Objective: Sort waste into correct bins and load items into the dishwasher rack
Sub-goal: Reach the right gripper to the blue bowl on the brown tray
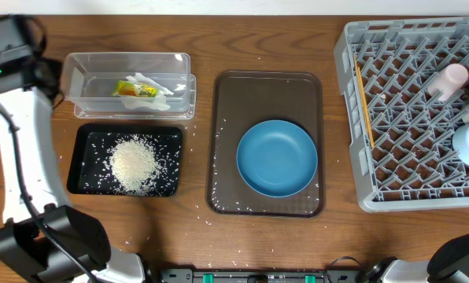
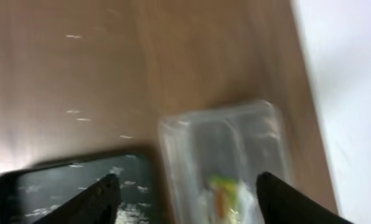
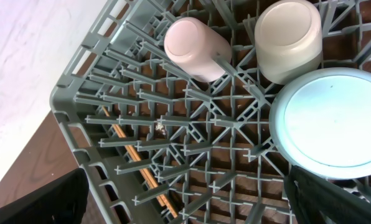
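Medium-blue bowl [image 1: 277, 157] upright in the middle of the brown tray [image 1: 227, 118], alone there, not yet loaded; by the look of it, the last item outside the rack.

Left of that tray, well apart: rice heap [image 1: 134, 163] in the black tray [image 1: 81, 157]. Just behind it, wrapper [image 1: 136, 89] and napkin [image 1: 154, 80] in the clear container [image 1: 183, 63]. Loose grains [image 2: 75, 112] scattered on the counter [image 1: 219, 31].

Far right: grey rack [image 1: 348, 102], with pink cup [image 3: 195, 46] tilted, pale cup [image 3: 288, 40] beside it, light-blue bowl [image 3: 335, 121] face down, chopsticks [image 3: 142, 171] low along one edge.

Left tool [image 2: 187, 190] over the clear container, fingers spread wide, nothing between them; blurred view. Right tool [image 3: 192, 208] above the rack, fully open, empty.

Likely trouble ahead:
- Slip of the big bowl from a two-finger pinch, given the smooth, thin rim and the weight off to one side.
- Knock against the cups or small bowl on the way into the rack, given the crowded far side.
- Bowl perched flat on the pegs rather than seated between them.
- Grains left on the counter, too small for a sure pinch.
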Tool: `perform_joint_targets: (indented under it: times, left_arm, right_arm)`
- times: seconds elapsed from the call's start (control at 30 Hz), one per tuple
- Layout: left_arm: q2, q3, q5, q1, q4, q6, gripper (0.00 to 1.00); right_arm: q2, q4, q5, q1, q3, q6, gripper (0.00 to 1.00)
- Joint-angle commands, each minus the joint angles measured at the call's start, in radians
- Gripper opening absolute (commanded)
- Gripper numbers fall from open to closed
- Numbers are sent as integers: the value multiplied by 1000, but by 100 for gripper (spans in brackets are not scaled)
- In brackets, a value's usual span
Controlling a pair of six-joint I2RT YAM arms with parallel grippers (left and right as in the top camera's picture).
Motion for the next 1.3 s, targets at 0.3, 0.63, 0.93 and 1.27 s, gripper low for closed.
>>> perform_joint_targets:
  times: [0.3, 0.63, 0.93, 1.27]
  left_arm:
    - [11, -1, -11, 74, -100, 9, 85]
    - [11, -1, 11, 73, -99, 9, 88]
    - [11, -1, 11, 73, -99, 9, 94]
    - [11, -1, 11, 73, -99, 9, 94]
  right_arm:
    - [3, 9, -48, -5, 2, 80, 99]
    - [3, -66, -444, 33, 2, 379, 99]
    - [10, -228, 145, 554, 2, 164, 99]
    - [66, -238, 665, 1120, 2, 181, 99]
